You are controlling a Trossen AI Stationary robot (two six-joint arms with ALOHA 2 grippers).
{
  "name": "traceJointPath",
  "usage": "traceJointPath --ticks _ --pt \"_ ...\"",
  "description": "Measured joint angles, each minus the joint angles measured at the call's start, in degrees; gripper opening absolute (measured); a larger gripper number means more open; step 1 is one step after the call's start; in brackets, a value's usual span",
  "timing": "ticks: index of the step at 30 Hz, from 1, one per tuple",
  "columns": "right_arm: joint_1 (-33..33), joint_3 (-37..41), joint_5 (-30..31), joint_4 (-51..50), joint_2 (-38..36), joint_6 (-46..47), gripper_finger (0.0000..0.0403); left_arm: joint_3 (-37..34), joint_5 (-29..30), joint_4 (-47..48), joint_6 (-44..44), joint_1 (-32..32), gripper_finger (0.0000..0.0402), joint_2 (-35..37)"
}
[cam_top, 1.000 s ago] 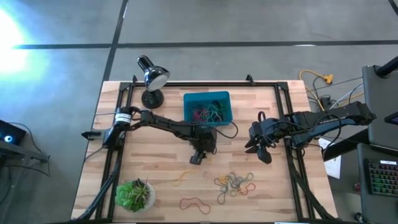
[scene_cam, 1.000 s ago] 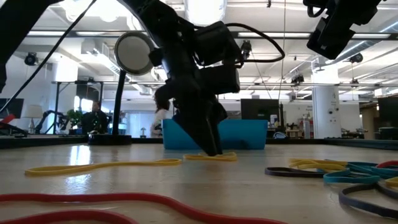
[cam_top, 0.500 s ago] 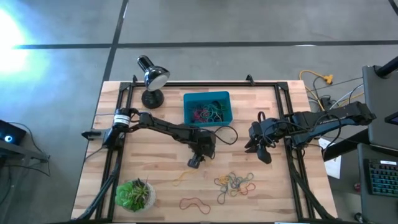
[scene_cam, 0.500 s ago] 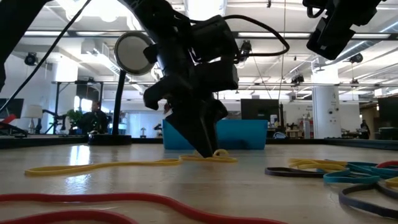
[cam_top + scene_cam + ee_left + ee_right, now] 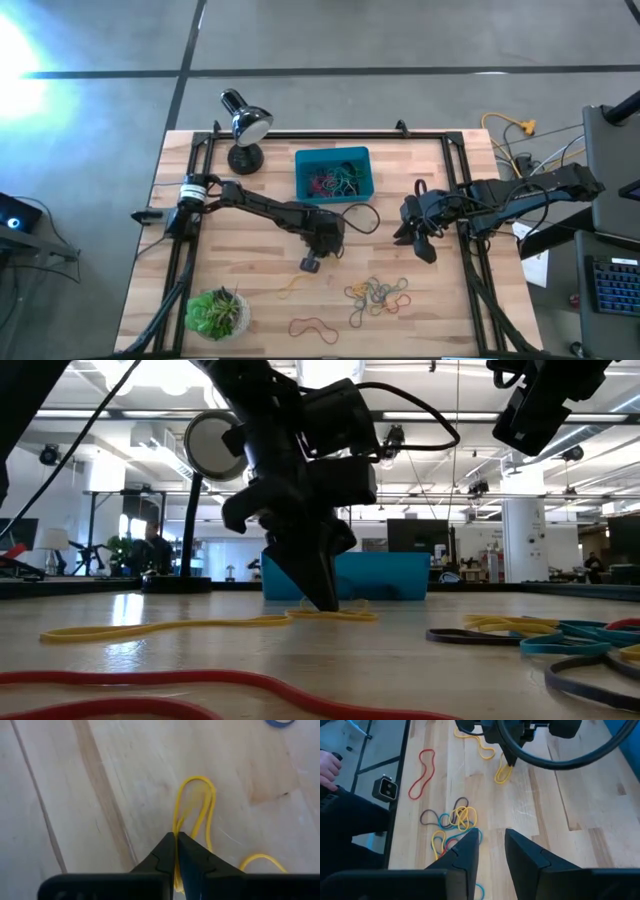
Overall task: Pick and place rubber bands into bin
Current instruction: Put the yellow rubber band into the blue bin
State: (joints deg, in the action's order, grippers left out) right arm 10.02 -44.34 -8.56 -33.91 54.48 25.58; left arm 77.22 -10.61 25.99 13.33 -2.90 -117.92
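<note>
A long yellow rubber band lies on the wooden table, and my left gripper stands on one end of it, shut and pointing steeply down. In the left wrist view the band's narrow end loop sticks out beyond the fingertips. The teal bin stands at the table's far middle with several rubber bands inside. A pile of mixed rubber bands and a red band lie toward the near edge. My right gripper hovers open to the right, above the table. My left gripper pinches the yellow band just behind its end loop, between its two fingertips. One strand runs into the gap between the fingers; the other passes along one finger's outer side. The fingers slant down from above, along the loop. The band lies on the table.
A black desk lamp stands at the far left and a potted plant at the near left corner. A black frame rail runs along the table's sides. A person's hand shows beyond the table's edge in the right wrist view.
My left gripper has shut on the yellow band's end, its tips now drawn to one point on the table. The rest of the band lies where it was.
</note>
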Motion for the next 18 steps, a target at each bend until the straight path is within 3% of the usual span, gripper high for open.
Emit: traceJointPath --ticks 4,18 --pt "0.0 0.0 0.0 0.0 0.0 0.0 0.008 0.1 1.3 0.2 -1.1 0.0 0.0 1.9" --pt "0.0 0.0 0.2 -0.1 0.0 -0.5 0.0074 -0.1 16.4 -0.1 -2.5 0.2 0.0 14.6"
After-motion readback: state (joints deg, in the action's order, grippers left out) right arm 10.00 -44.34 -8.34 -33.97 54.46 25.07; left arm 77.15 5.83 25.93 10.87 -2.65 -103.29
